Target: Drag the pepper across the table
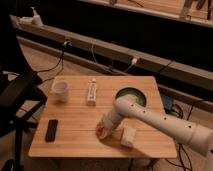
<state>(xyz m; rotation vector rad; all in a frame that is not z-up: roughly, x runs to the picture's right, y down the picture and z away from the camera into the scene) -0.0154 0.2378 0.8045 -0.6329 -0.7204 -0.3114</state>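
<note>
Reaching down near the front edge of the table [75, 115], the gripper [104, 130] sits right on the pepper [100, 133]. Whether it grips the pepper cannot be told. A white block [128, 136] lies just beside.

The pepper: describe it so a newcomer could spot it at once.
On the wooden table, follow the white arm down to its pincer near the front edge. The pepper is the small red-orange thing under it, left of a pale block.
</note>
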